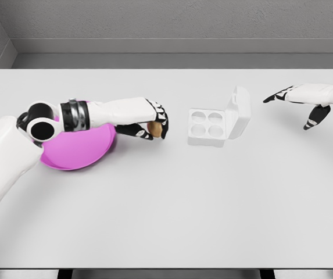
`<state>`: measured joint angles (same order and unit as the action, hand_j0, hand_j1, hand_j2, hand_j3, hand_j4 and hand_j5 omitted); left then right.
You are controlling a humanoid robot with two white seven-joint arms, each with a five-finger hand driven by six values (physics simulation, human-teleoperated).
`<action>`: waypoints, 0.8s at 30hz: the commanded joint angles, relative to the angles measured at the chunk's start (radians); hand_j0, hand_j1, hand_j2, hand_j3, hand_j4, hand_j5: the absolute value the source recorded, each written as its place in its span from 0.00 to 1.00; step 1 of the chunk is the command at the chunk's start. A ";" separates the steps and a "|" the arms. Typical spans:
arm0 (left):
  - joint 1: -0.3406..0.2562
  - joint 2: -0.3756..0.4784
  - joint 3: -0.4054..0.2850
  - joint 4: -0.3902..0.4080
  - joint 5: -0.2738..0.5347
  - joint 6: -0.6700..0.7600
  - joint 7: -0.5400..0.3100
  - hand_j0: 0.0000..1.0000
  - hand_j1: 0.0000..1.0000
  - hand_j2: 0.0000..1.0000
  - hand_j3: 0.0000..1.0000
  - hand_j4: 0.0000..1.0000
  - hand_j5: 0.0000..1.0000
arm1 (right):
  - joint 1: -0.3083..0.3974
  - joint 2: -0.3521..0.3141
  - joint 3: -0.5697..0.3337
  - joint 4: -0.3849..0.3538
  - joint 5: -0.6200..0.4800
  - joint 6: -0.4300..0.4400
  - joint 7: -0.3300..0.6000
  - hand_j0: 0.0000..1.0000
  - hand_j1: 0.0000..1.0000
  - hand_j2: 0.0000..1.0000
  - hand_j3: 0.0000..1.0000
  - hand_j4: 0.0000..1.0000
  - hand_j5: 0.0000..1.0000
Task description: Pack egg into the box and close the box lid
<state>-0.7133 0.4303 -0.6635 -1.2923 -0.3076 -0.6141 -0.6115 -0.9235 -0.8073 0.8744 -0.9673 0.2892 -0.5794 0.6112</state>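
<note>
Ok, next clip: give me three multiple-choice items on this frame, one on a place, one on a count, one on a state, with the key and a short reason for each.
1. Where is the egg?
A. in a cup of the egg box
B. in the fingers of the left hand, between bowl and box
C. lying in the pink bowl

2. How many cups does the egg box have?
A. two
B. four
C. six

3. What state is the box lid in?
A. open, standing up at the box's right side
B. shut flat over the cups
C. taken off, lying on the table

Key: 1 B, the brown egg sits in the curled fingers just right of the pink bowl. 2 B, two rows of two round cups show, all empty. 3 A, the lid stands raised and the cups are uncovered. The right hand is spread, apart from the box.
</note>
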 commanded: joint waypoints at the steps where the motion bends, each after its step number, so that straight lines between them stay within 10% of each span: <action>1: 0.000 -0.008 0.001 0.010 0.007 0.003 0.001 0.41 0.41 0.41 0.41 0.41 0.41 | 0.000 -0.003 0.000 0.001 -0.005 0.003 0.000 1.00 1.00 1.00 1.00 1.00 1.00; 24: -0.052 -0.139 0.001 0.087 -0.053 0.003 0.001 0.42 0.42 0.42 0.42 0.42 0.42 | -0.002 -0.016 0.035 -0.063 -0.002 0.007 0.000 1.00 1.00 1.00 1.00 1.00 1.00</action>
<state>-0.7670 0.3047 -0.6640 -1.2125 -0.3642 -0.6142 -0.6116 -0.9250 -0.8202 0.9052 -1.0210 0.2911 -0.5747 0.6112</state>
